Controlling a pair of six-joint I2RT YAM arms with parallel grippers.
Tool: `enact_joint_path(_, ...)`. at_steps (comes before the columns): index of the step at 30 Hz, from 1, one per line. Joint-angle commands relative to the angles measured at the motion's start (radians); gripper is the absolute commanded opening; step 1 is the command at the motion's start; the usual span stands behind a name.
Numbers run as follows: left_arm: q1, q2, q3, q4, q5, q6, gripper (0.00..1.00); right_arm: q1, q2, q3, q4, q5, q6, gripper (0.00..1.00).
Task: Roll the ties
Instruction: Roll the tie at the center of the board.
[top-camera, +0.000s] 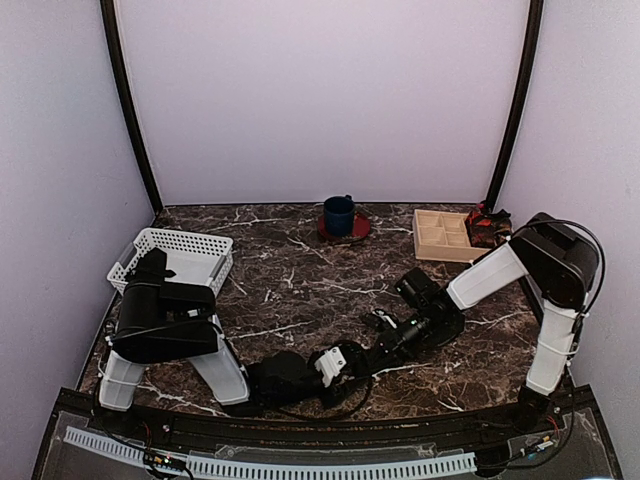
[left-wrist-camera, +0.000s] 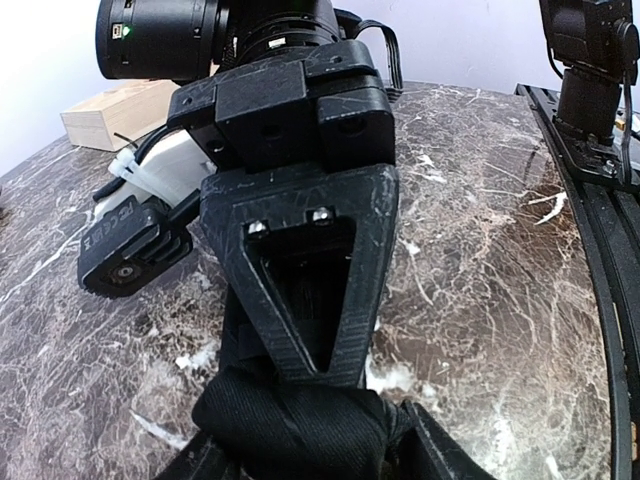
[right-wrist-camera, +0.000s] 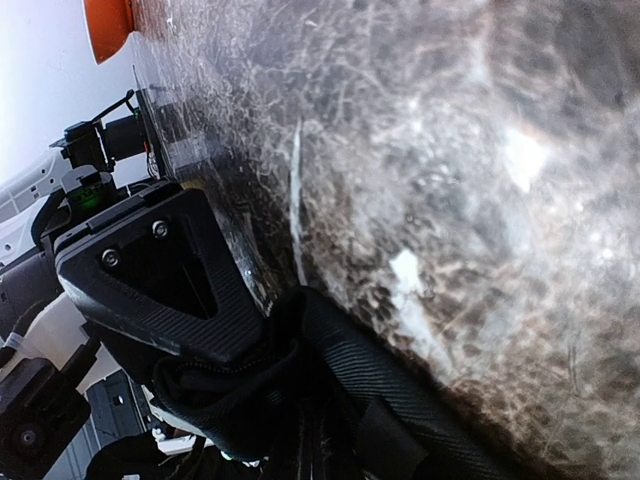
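Observation:
A black tie is wound into a small coil (left-wrist-camera: 290, 425) low over the marble table (top-camera: 300, 290) near its front edge. In the left wrist view my left gripper (left-wrist-camera: 320, 458) is part open (left-wrist-camera: 200, 462), with one fingertip at the coil. From above, the right gripper (left-wrist-camera: 315, 372) pokes its shut tips into the coil. In the right wrist view the tie (right-wrist-camera: 400, 385) wraps round my right gripper (right-wrist-camera: 340, 445), with the left finger (right-wrist-camera: 150, 270) beside it. From the top camera the two grippers meet, left gripper (top-camera: 350, 361) against right gripper (top-camera: 368, 352).
A white basket (top-camera: 170, 255) stands at the left, behind the left arm. At the back are a blue mug (top-camera: 339, 214) on a red saucer, a wooden compartment tray (top-camera: 443, 235), and a red and black object (top-camera: 487, 225).

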Motion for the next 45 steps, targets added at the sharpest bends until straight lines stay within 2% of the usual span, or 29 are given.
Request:
enact_joint_path(1,-0.002,0.035,-0.007,-0.153,-0.022,0.079,0.53,0.004,0.062,-0.01,-0.053,0.163,-0.015,0.0)
enact_joint_path(3,0.0,0.029,-0.018,-0.145,-0.026,0.088,0.58,0.004,0.062,-0.008,-0.058,0.165,-0.018,0.0)
enact_joint_path(4,0.003,0.023,-0.03,-0.13,-0.023,0.09,0.65,0.003,0.063,-0.007,-0.059,0.167,-0.02,0.0)
enact_joint_path(7,0.04,-0.008,-0.082,-0.097,0.056,0.08,0.72,0.003,0.063,-0.003,-0.07,0.171,-0.027,0.0)
enact_joint_path(10,0.066,-0.032,-0.113,-0.089,0.149,0.114,0.73,0.003,0.063,-0.002,-0.079,0.174,-0.033,0.0)
enact_joint_path(13,0.066,-0.026,-0.074,-0.12,0.221,0.149,0.73,0.003,0.068,0.001,-0.085,0.173,-0.038,0.0)
enact_joint_path(17,0.066,0.007,-0.019,-0.13,0.239,0.143,0.71,0.003,0.071,0.006,-0.093,0.176,-0.043,0.0)
enact_joint_path(22,0.066,0.025,0.01,-0.153,0.249,0.134,0.66,0.003,0.075,0.015,-0.099,0.177,-0.046,0.0)
enact_joint_path(28,0.084,0.019,-0.044,-0.122,0.235,0.142,0.61,0.002,0.081,0.026,-0.12,0.177,-0.065,0.0)
enact_joint_path(30,0.106,0.013,-0.061,-0.117,0.271,0.146,0.61,0.002,0.083,0.028,-0.123,0.177,-0.067,0.0)
enact_joint_path(32,0.128,0.004,-0.063,-0.125,0.326,0.155,0.55,0.002,0.085,0.028,-0.123,0.177,-0.067,0.0)
enact_joint_path(36,0.132,-0.007,-0.028,-0.196,0.349,0.176,0.43,0.002,0.08,0.036,-0.124,0.176,-0.064,0.0)
enact_joint_path(43,0.131,-0.023,-0.006,-0.27,0.312,0.089,0.33,0.0,0.071,0.07,-0.152,0.18,-0.059,0.0)
enact_joint_path(45,0.131,-0.034,-0.003,-0.319,0.287,0.079,0.31,-0.002,0.047,0.082,-0.177,0.191,-0.058,0.06)
